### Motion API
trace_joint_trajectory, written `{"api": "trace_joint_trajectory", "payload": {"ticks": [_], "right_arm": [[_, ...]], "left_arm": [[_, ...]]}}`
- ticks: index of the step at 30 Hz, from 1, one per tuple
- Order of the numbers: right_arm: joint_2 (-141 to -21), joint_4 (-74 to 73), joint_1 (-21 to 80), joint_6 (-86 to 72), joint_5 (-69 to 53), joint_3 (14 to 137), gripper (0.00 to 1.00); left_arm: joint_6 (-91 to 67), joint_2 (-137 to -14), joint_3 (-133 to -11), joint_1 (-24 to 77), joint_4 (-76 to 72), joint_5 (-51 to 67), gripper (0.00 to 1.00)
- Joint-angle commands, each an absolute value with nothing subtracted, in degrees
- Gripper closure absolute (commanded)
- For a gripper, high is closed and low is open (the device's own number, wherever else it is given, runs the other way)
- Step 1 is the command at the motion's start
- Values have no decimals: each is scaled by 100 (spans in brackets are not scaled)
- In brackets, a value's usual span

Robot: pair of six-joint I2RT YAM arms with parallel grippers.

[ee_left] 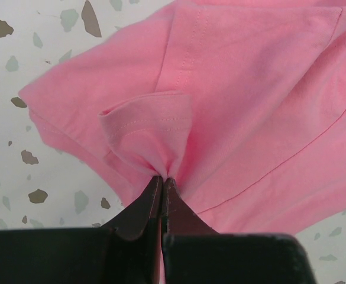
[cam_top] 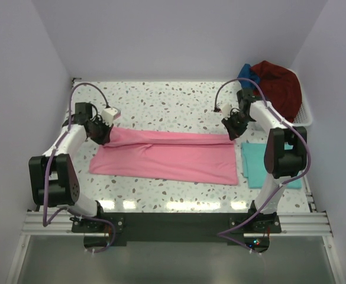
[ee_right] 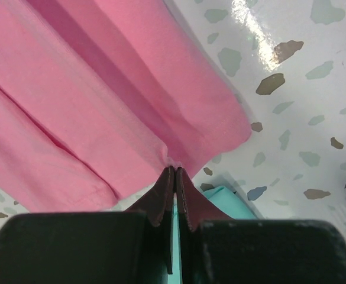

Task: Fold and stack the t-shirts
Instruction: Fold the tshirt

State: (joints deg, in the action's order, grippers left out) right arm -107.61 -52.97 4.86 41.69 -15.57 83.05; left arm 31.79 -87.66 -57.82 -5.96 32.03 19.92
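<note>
The pink t-shirt [cam_top: 167, 155] lies stretched across the middle of the table, its far edge folded over. My left gripper [cam_top: 103, 133] is shut on its far left corner; the left wrist view shows the pink cloth [ee_left: 232, 100] bunched at my closed fingertips [ee_left: 162, 178]. My right gripper [cam_top: 234, 129] is shut on the far right corner; the right wrist view shows the pink cloth [ee_right: 102, 100] pinched at its tips [ee_right: 174, 169]. A folded teal t-shirt [cam_top: 256, 165] lies at the right, partly under my right arm, and shows in the right wrist view [ee_right: 232, 204]. Dark red [cam_top: 279, 86] and blue [cam_top: 246, 74] garments are piled at the back right.
The pile sits in a white basket [cam_top: 304, 115] at the back right corner. White walls close in the terrazzo table [cam_top: 173, 100] on three sides. A metal rail [cam_top: 173, 222] runs along the near edge by the arm bases.
</note>
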Motion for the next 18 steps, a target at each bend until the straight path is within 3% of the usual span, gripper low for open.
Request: {"api": "trace_joint_trajectory", "payload": {"ticks": [1,16,18], "right_arm": [[-10477,-5476,457,4350,-1512,8368,100],[-10731,-5361,466,4500,-1389,7902,100],[-10723,-5379,475,4535,-1380,7875,100]], "left_arm": [[3331,-8473,-6021,-615,3322,2039,100],[4156,-8472,-5177,-615,3190,2048,100],[4280,-8525,-5107,-615,3243,2109,91]]}}
